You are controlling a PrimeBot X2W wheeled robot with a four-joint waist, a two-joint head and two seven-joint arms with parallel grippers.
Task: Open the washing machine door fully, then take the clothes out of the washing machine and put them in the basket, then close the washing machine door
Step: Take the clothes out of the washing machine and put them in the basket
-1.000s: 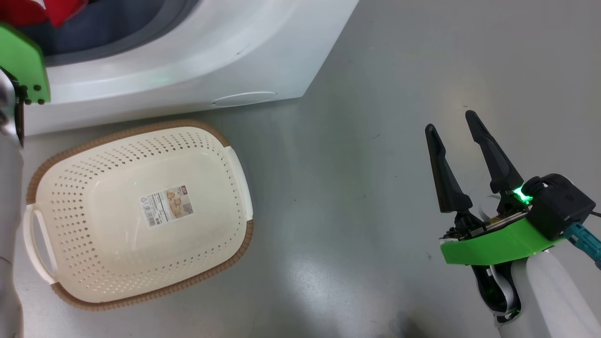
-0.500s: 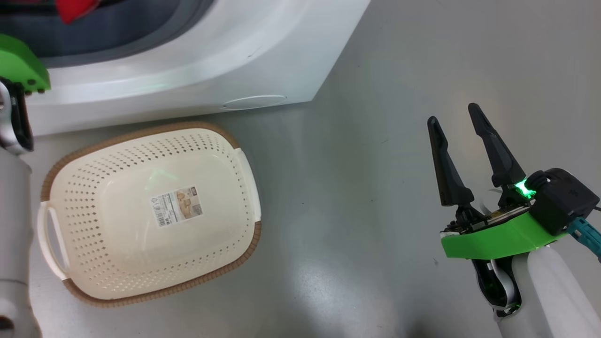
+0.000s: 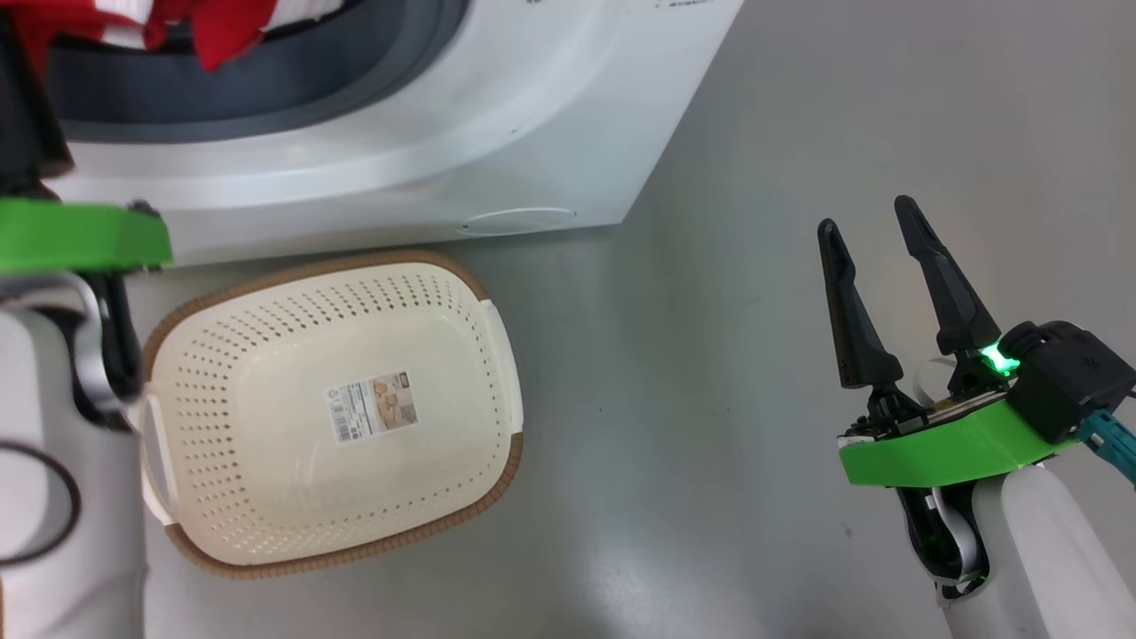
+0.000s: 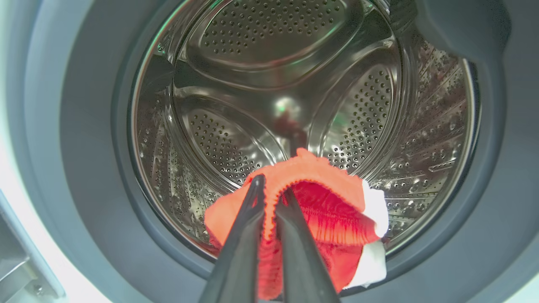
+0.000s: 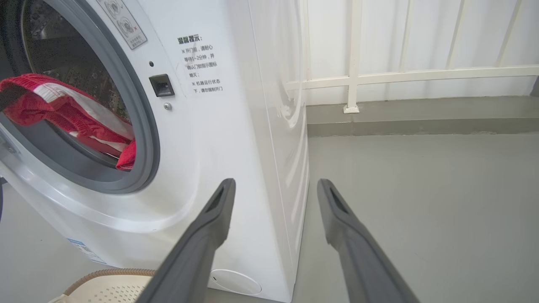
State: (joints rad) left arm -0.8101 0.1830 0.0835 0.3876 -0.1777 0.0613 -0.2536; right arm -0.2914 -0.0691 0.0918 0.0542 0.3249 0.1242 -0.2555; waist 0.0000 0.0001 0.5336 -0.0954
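In the left wrist view my left gripper (image 4: 273,187) is shut on the red clothes (image 4: 328,219) with white trim, held in front of the steel drum (image 4: 236,139). From the head, the clothes (image 3: 222,31) hang over the grey ring of the white washing machine (image 3: 399,133), above my left wrist's green plate (image 3: 80,235). The cream basket (image 3: 497,479) lies on the floor just below the opening. My right gripper (image 3: 866,216) stands open over bare floor to the right, with nothing between its fingers. The door is out of view.
Grey floor (image 3: 710,355) spreads to the right of the washing machine (image 5: 219,147). A white railing (image 5: 353,80) and a low kerb run along the wall behind. The red clothes (image 5: 63,109) drape from the opening beside the latch slot (image 5: 162,85).
The head camera has shifted, sliding the whole picture right. My left wrist has drawn back and up from the opening, and more red cloth now hangs over the rim. The right gripper stays open.
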